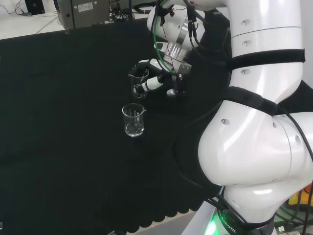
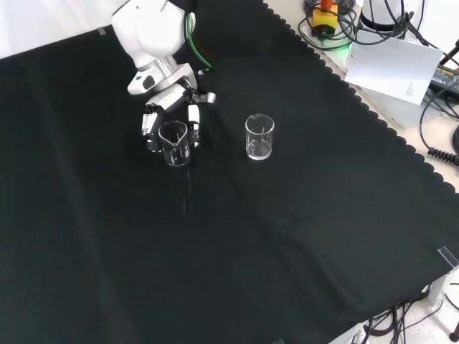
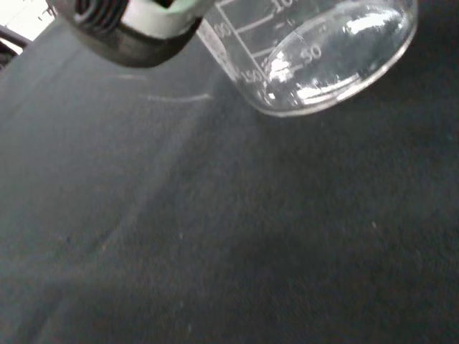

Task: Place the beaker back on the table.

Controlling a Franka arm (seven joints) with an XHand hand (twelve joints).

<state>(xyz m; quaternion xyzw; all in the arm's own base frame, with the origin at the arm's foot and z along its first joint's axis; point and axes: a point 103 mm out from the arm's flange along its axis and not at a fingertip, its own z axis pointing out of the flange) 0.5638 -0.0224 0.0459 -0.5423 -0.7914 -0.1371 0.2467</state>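
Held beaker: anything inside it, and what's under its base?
The held beaker looks empty: clear glass, with the hand curled round it. Under its base the wrist view shows black cloth. Whether the base touches the cloth cannot be told.

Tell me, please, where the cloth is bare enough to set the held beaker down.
The hand holds the beaker above bare black cloth. The front view's whole near and left side is free. It is tighter to the right, where the second beaker stands.
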